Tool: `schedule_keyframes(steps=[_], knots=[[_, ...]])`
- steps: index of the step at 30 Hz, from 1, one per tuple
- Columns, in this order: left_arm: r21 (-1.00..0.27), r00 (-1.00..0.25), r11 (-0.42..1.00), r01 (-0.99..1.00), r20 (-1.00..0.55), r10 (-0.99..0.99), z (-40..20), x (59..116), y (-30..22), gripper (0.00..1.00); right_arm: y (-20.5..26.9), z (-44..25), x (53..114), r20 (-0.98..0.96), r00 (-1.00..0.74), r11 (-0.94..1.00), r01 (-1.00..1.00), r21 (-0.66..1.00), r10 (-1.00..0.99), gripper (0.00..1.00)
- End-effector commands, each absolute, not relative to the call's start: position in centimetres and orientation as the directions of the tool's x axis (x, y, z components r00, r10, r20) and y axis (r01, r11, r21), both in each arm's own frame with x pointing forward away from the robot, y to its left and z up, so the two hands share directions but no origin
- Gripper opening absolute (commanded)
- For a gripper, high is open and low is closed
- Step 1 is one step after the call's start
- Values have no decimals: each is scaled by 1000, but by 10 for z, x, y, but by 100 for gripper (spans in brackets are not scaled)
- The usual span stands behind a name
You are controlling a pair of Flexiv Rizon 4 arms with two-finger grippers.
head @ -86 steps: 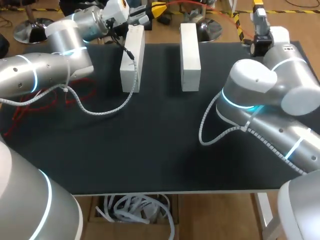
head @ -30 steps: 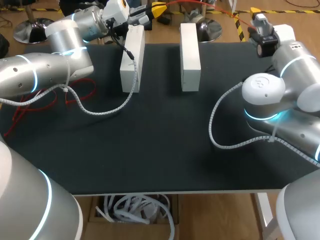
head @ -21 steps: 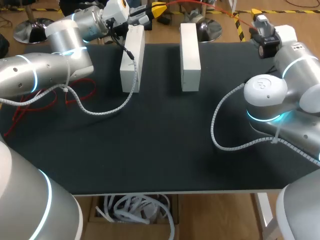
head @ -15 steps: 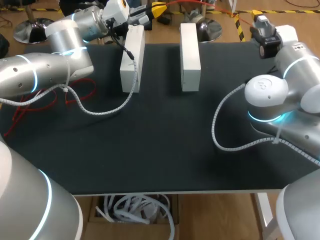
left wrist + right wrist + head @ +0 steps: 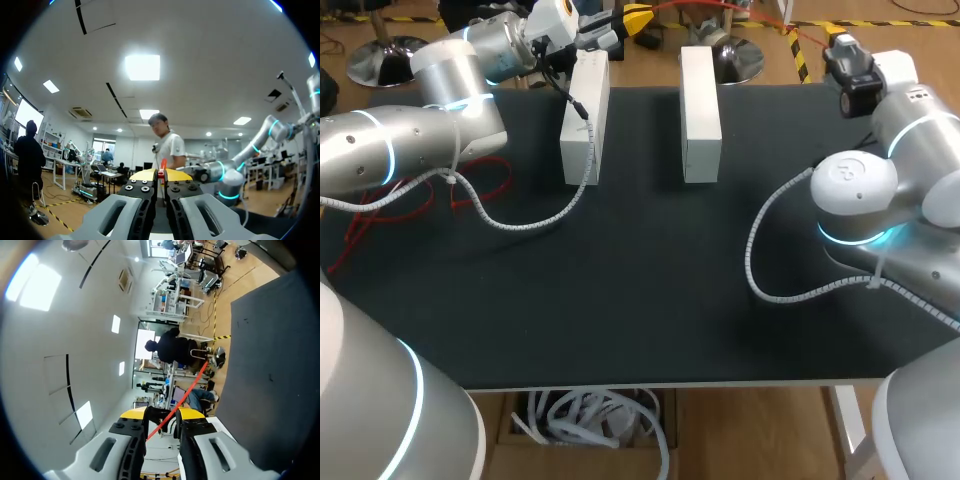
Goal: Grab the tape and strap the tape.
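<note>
A thin red tape (image 5: 175, 407) runs slantwise through the narrow gap between the yellow-tipped fingers of my right gripper (image 5: 163, 415), which stand slightly apart, open. That gripper (image 5: 842, 50) is held at the table's far right corner. My left gripper (image 5: 160, 175) is shut on an end of the red tape (image 5: 161, 165), which pokes out between its yellow tips. In the head view the left gripper (image 5: 636, 17) sits past the far edge, behind the left white block. The red tape (image 5: 760, 14) stretches above that edge between the two grippers.
Two long white blocks (image 5: 585, 115) (image 5: 700, 110) stand side by side at the back of the black table (image 5: 620, 290). My arms' white cable hoses (image 5: 520, 222) (image 5: 770, 290) hang over the table. A loose red cord (image 5: 480, 190) lies at its left edge.
My right arm has swung back toward the table's right edge, its gripper shifting slightly right. Its fingers have drawn closer together around the tape. The left arm has not moved.
</note>
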State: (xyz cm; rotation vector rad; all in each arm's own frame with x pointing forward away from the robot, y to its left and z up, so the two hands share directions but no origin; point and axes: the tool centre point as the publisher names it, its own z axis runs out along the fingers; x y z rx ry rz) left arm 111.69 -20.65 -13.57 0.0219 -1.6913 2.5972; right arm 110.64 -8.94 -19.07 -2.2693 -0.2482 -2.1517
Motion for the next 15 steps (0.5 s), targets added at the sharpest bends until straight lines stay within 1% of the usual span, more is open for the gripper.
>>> schedule_keyframes(steps=[1, 15], knots=[[-913, -999, -405, -44, 35, 30, -136, 1118, -207, 0, -92, -190, 1108, 992, 47, -987, 119, 110, 116, 27], [-913, -999, -405, -44, 35, 30, -136, 1118, -207, 0, -98, -187, 1116, 989, 27, -984, 114, 139, 143, 29]])
